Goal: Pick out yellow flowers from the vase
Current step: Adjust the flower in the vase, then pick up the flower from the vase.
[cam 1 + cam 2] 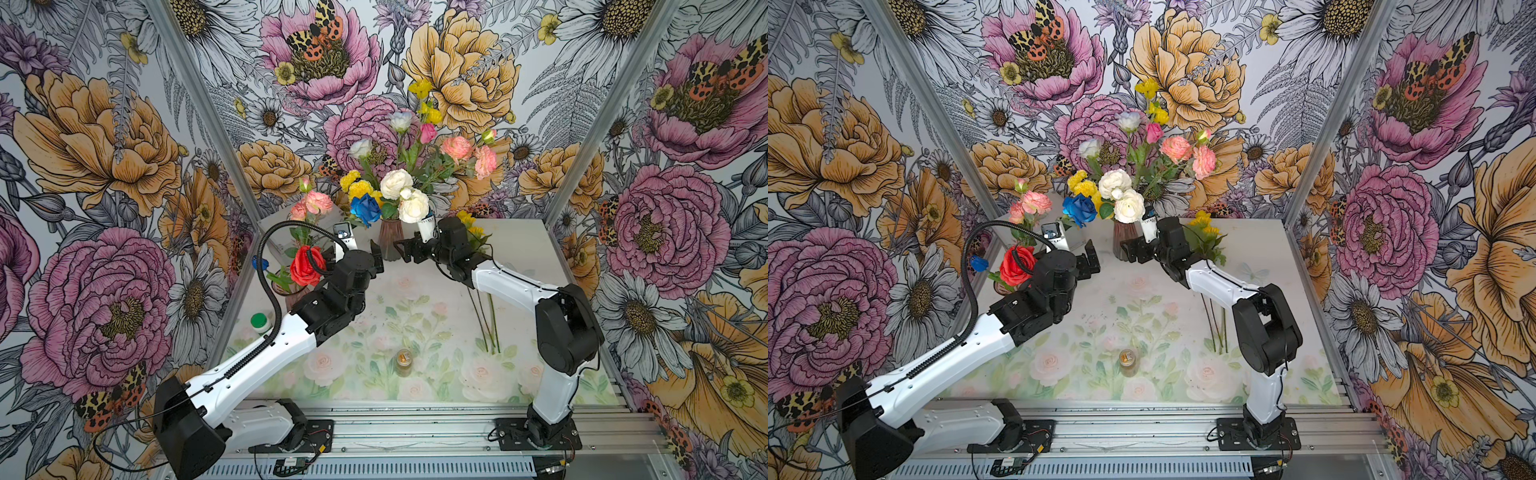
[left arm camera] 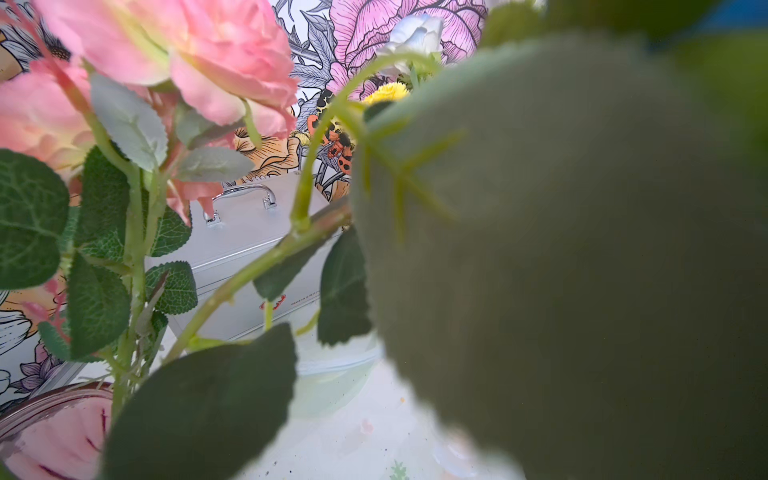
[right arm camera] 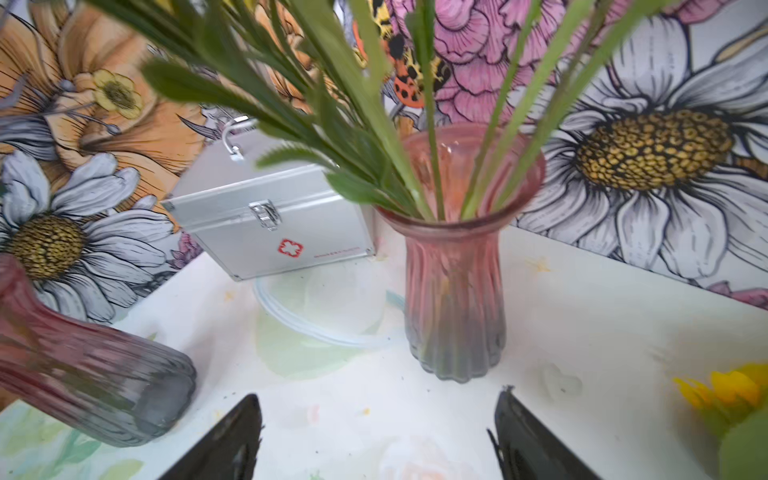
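While both arms stretch toward the pink ribbed vase point(image 1: 388, 241) near the back of the table point(image 1: 519, 253), a top view shows ruffled yellow flowers point(image 1: 358, 185) low in its bouquet, yellow sprays point(image 1: 420, 88) towering above, and the left gripper point(image 1: 376, 258) and right gripper point(image 1: 404, 249) flanking it, jaws apart, empty. Left wrist: one yellow head point(image 2: 384, 92) peeks past blurred leaves point(image 2: 582, 249). Right wrist: open jaws face the vase; a sunflower point(image 3: 723, 390) lies on the table.
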Robot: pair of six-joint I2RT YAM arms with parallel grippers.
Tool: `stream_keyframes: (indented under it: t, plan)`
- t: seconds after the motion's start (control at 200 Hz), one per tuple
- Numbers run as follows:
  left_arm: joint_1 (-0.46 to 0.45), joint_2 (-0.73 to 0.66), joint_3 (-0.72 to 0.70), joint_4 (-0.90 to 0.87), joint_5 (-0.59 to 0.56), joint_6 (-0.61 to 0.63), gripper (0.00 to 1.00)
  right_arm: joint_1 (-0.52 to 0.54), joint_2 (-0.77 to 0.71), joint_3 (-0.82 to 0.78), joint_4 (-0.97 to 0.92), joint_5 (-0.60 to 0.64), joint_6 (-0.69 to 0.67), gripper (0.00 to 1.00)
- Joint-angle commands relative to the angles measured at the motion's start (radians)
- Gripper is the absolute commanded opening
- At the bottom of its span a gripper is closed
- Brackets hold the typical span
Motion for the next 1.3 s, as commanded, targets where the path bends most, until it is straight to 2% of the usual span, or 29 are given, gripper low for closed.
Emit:
stream_keyframes:
  t: [0.0, 0.07, 0.17, 0.475, 0.916, 1.186, 1.296]
  plan:
    - [0.010, -0.045, -0.021, 0.000, 0.019, 0.008, 0.99, 0.022, 0.030, 0.099, 0.072, -0.066, 0.014, 0.85]
    - [0.012, -0.060, -0.030, -0.001, 0.020, 0.007, 0.99, 0.032, 0.052, 0.130, 0.082, -0.064, 0.027, 0.83]
    - [0.016, -0.070, -0.039, -0.001, 0.028, 0.004, 0.99, 0.041, 0.078, 0.155, 0.107, -0.080, 0.065, 0.75]
    - [0.026, -0.070, -0.044, 0.000, 0.041, 0.006, 0.99, 0.077, 0.124, 0.165, 0.186, -0.086, 0.145, 0.70]
    - [0.036, -0.085, -0.059, 0.000, 0.055, -0.002, 0.99, 0.080, 0.167, 0.228, 0.249, 0.208, 0.034, 0.72]
    - [0.036, -0.092, -0.070, 0.000, 0.055, -0.006, 0.99, 0.077, 0.209, 0.267, 0.290, 0.280, -0.010, 0.72]
    - [0.036, -0.092, -0.076, -0.001, 0.054, -0.006, 0.99, 0.078, 0.219, 0.274, 0.311, 0.320, -0.013, 0.70]
